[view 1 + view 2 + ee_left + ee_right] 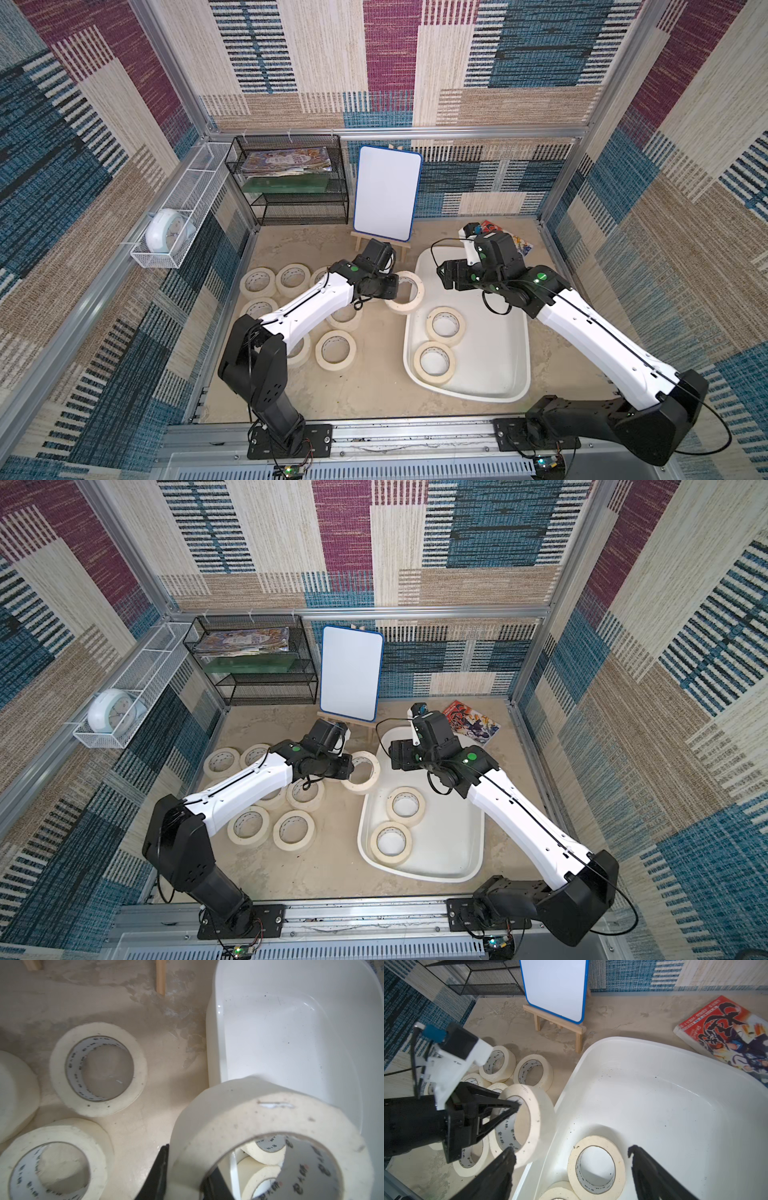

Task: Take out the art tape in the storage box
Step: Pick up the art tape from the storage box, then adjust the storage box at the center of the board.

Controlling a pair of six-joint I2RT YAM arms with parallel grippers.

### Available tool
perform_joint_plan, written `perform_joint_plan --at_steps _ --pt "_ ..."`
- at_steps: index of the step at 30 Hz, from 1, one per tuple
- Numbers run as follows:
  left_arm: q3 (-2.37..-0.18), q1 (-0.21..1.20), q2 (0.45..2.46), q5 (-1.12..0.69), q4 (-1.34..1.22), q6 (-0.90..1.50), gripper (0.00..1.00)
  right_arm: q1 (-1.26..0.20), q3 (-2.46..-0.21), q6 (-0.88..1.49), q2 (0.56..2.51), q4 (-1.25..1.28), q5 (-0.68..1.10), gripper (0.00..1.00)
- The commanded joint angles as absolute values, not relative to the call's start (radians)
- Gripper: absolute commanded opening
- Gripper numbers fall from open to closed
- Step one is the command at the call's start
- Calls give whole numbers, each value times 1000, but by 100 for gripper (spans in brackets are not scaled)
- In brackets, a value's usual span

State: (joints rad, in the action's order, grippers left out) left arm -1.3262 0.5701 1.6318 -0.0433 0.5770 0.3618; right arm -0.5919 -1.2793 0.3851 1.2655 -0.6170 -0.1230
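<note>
Beige tabletop [374, 395], cream white-cored tape rolls [596, 1141]

Both top views: high overhead, tilted toward back wall, far off; take in whole surface [374, 399], both arms, storage box [498, 365]. Near-identical framing, slight sideways offset.
Left wrist view: very close, looking down past left tool [187, 1176] and art tape roll [239, 1118] it grips, into box.
Right wrist view: close, angled down between spread fingers of right tool [571, 1153], facing whiteboard [556, 987].
Wrist views share roll, box.
</note>
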Motion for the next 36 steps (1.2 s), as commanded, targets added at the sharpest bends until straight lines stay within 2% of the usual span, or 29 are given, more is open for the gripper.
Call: perform_joint_plan --at_steps 1,7,15,25,31,34,36 --pt "-1279 531 1569 20 608 337 0 -560 -1248 371 1250 -658 -153 90" --pt "-1152 515 1445 197 718 311 0 -521 -1184 359 1260 -608 -98 89" --pt "-1026 528 1502 145 619 341 0 -510 -1150 351 1316 -564 -66 89" --pt "-1148 613 1695 98 550 339 0 -483 -1102 359 1273 -567 -71 89" --pt "-1179 680 1752 -48 479 395 0 -470 -1082 353 1286 -551 -54 89" --pt "-1181 690 1736 -34 478 399 0 -464 -1070 352 1302 -538 -43 89" --pt "-1195 689 1730 38 515 372 0 -462 -1057 347 1322 -534 -44 89"
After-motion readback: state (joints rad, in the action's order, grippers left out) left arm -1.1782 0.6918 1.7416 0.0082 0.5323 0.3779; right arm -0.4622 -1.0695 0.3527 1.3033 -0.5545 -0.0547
